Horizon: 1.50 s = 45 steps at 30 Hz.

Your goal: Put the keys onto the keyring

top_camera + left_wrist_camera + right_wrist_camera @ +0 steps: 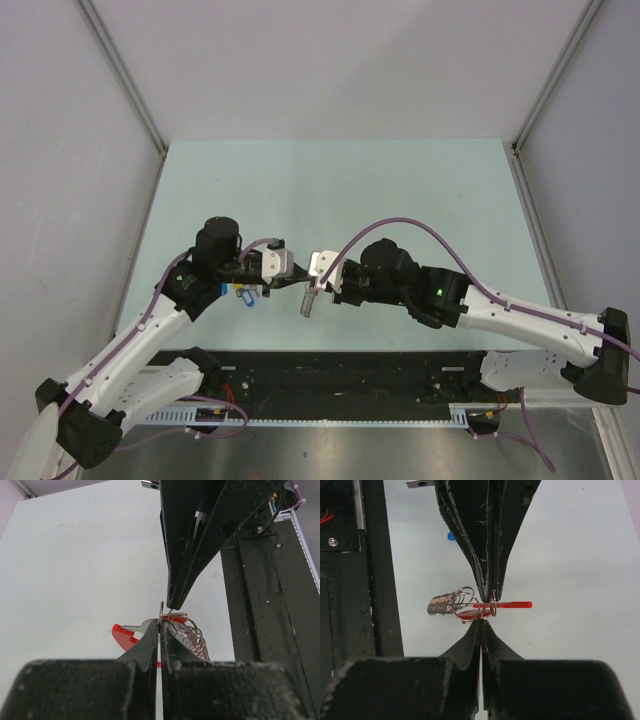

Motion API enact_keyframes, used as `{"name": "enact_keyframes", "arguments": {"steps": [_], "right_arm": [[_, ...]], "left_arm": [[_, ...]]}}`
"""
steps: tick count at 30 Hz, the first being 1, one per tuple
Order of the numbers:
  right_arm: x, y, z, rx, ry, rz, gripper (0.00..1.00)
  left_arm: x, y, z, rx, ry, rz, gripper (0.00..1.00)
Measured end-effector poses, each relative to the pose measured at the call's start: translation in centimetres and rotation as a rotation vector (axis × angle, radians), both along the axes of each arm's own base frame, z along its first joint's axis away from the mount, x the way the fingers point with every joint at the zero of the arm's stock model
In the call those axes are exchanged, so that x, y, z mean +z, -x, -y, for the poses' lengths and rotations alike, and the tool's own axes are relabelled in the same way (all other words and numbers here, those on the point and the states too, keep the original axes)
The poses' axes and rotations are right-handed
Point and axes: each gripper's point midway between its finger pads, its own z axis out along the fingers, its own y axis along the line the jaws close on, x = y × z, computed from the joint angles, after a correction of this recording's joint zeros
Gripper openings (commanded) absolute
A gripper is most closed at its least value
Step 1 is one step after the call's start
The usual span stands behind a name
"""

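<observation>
The keyring is held in the air between both grippers. In the right wrist view its red band [512, 604] lies edge-on, with a coil of silvery wire rings [445, 604] to the left. In the left wrist view the red band [124, 635] curves left and the coil [194, 637] lies right. My left gripper [161, 624] is shut on a thin metal edge of the keyring. My right gripper [481, 623] is shut, with its tips at the ring from the opposite side. From above, the grippers [305, 283] meet tip to tip and the keyring [308, 302] hangs below. A blue key [245, 296] lies under the left arm.
The blue key also shows in the right wrist view [451, 536], on the pale green table [330, 190]. A black rail [350, 372] runs along the near edge by the arm bases. Grey walls enclose the table on the left, right and far sides.
</observation>
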Motion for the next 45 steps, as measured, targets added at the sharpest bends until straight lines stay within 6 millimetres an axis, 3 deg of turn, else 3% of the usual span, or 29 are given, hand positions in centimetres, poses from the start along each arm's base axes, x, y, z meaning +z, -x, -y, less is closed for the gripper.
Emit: {"name": "enact_keyframes", "arguments": {"steps": [45], "right_arm": [[1.4,-1.1,1.3,-0.082,-0.031,0.023,0.00]], "left_arm": [[0.6,0.2,0.0,0.002,0.030,0.018,0.00]]}}
